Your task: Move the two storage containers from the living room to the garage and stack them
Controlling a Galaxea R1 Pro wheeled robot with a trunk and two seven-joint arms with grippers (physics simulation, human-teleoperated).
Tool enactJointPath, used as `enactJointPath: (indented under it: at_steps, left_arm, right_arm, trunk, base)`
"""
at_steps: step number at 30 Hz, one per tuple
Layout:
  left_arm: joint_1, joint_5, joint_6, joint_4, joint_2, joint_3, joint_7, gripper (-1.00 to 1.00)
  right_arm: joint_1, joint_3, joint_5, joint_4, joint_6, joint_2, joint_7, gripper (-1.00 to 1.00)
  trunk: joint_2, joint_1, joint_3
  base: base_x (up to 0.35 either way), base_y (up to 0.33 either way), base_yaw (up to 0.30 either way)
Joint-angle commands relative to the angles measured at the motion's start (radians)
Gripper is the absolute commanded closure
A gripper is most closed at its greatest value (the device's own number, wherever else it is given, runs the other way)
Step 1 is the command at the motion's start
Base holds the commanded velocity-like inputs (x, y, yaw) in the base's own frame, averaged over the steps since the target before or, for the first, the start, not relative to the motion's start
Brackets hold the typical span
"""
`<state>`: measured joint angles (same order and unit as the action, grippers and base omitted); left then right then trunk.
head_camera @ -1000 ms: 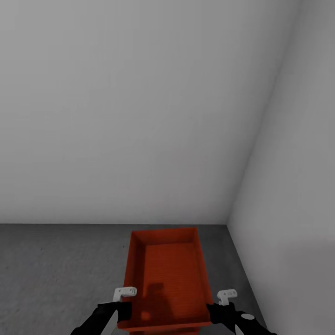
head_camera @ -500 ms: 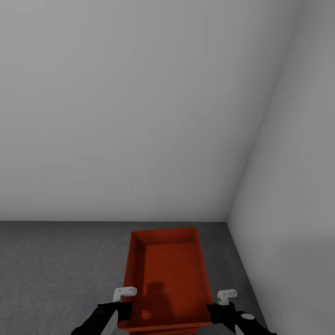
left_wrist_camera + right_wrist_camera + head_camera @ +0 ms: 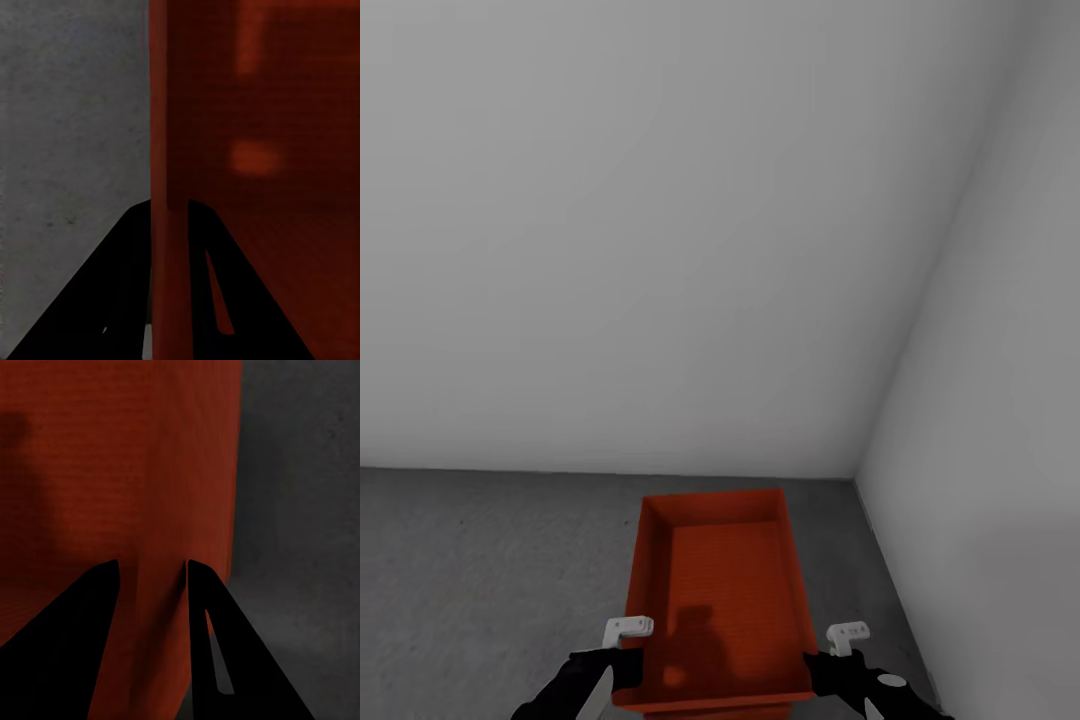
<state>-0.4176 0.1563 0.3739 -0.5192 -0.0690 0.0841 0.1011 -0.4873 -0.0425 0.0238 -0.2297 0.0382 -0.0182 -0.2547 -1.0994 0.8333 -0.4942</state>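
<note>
Now I carry the red-orange open-top rectangular storage bin (image 3: 715, 600) over the grey concrete garage floor (image 3: 480, 570), my left tool (image 3: 628, 650) and right tool (image 3: 830, 655) clamping its long walls, and next must lower it level.

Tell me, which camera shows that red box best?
The head view: the whole open-top storage container shows there, held over the grey floor. Each wrist view shows just one thin wall pinched between dark fingers.

floor (image 3: 480, 560) open left | side wall (image 3: 1000, 500) near right – tight | back wall (image 3: 660, 250) ahead
</note>
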Motion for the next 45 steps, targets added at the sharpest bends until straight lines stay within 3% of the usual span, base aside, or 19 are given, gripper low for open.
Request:
enactJointPath:
  at_steps: [1,13,45]
  left_arm:
    - [-0.001,-0.024,-0.067,-0.013,0.0,-0.007,0.038,1.0]
    - [-0.001,-0.024,-0.067,-0.013,0.0,-0.007,0.038,1.0]
    - [-0.001,-0.024,-0.067,-0.013,0.0,-0.007,0.038,1.0]
  right_arm:
    - [0.001,-0.041,0.004,0.003,0.005,0.021,-0.011,1.0]
    - [0.001,-0.04,0.004,0.003,0.005,0.021,-0.013,1.0]
    - [0.001,-0.041,0.004,0.003,0.005,0.021,-0.018,1.0]
  trunk:
    - [-0.001,0.0,-0.001]
    - [-0.001,0.0,-0.001]
    - [-0.001,0.0,-0.001]
  base:
    - [0.0,0.0,0.258]
    - [0.0,0.0,0.169]
    - [0.015,-0.019,-0.048]
